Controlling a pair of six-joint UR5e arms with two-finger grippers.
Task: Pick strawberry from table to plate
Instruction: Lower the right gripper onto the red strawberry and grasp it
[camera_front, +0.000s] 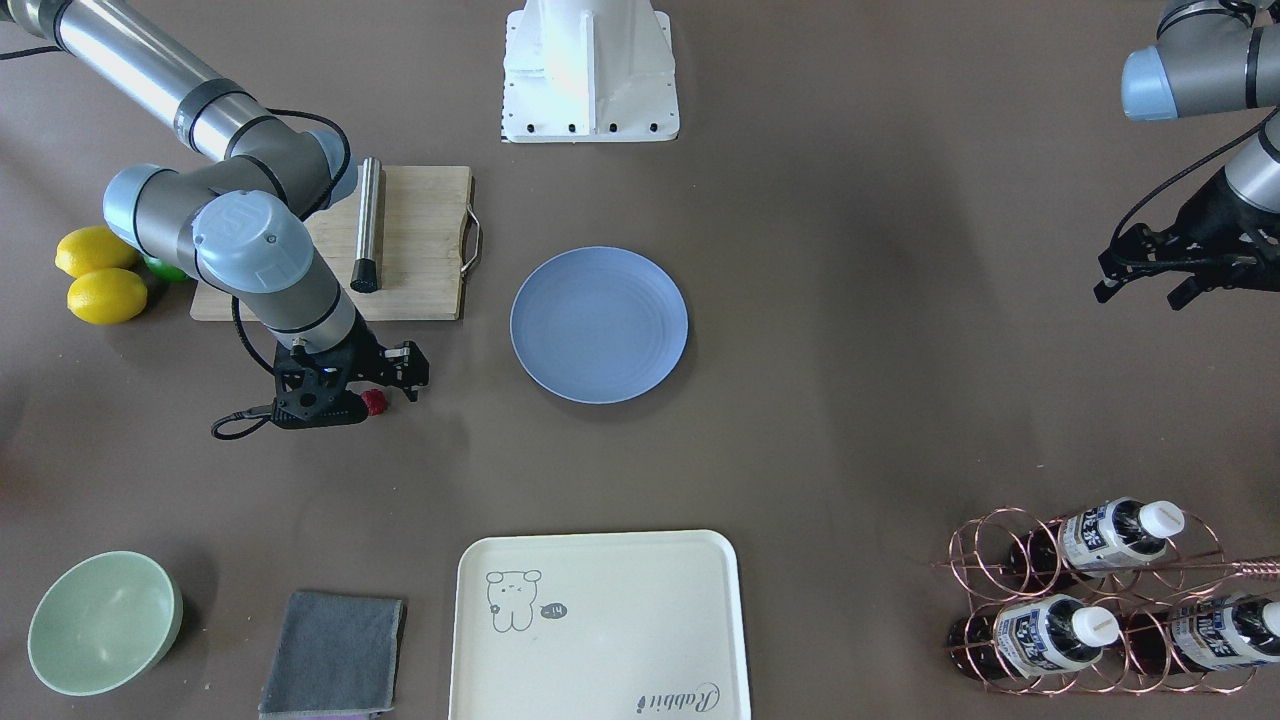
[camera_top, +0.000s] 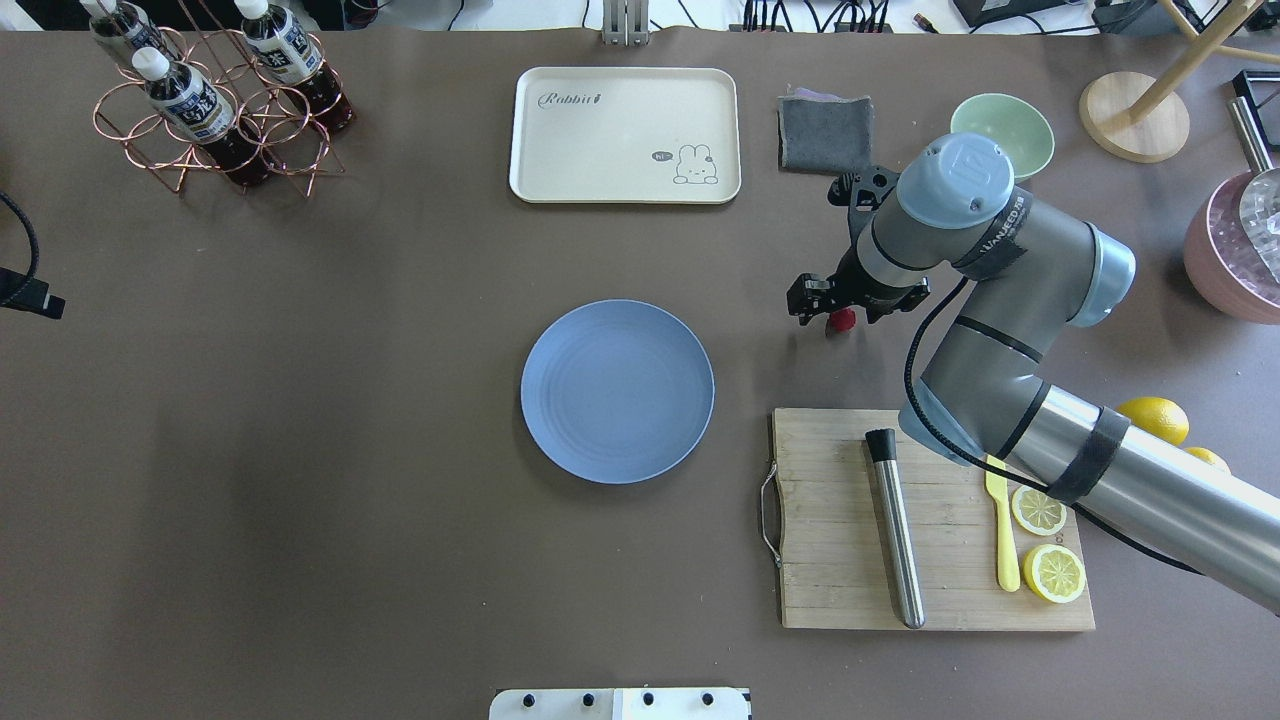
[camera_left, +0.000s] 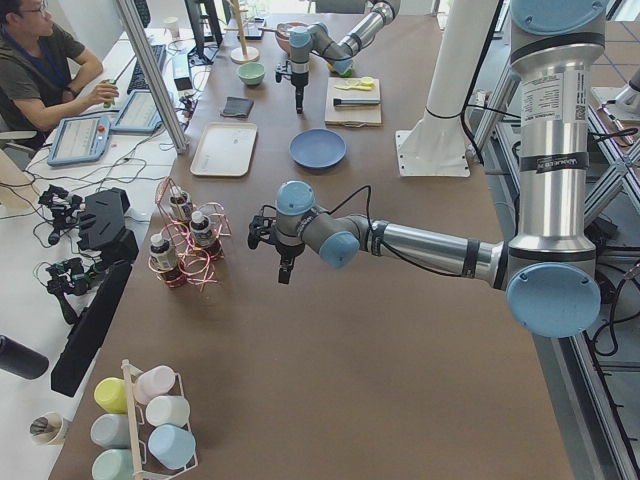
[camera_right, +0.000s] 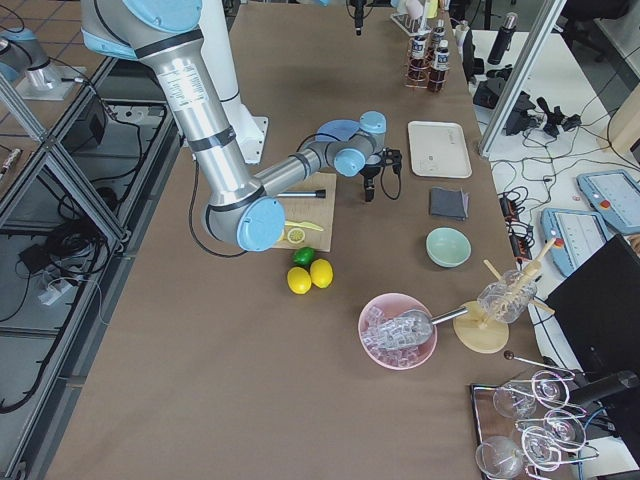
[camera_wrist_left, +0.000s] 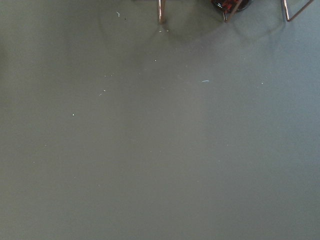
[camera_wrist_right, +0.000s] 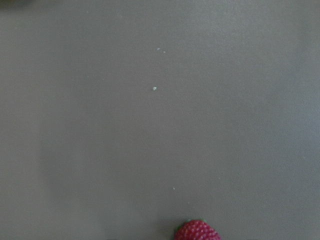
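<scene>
The strawberry (camera_front: 374, 402) (camera_top: 843, 320), small and dark red, lies on the brown table (camera_front: 850, 420) to the right of the plate in the overhead view. It also shows at the bottom edge of the right wrist view as the strawberry (camera_wrist_right: 196, 232). My right gripper (camera_front: 385, 392) (camera_top: 848, 306) hangs just over it, pointing down and open, with a finger on either side of the berry. The light blue plate (camera_front: 598, 325) (camera_top: 617, 391) sits bare at the table's middle. My left gripper (camera_front: 1140, 293) hovers open and holds nothing, far off near the bottle rack.
A wooden cutting board (camera_top: 935, 520) with a steel rod (camera_top: 895, 525), a yellow knife and lemon slices lies behind the right arm. Whole lemons (camera_front: 100, 280), a mint bowl (camera_front: 103, 622), a grey cloth (camera_front: 333, 655), a cream tray (camera_front: 598, 625) and a copper bottle rack (camera_front: 1100, 600) ring the table.
</scene>
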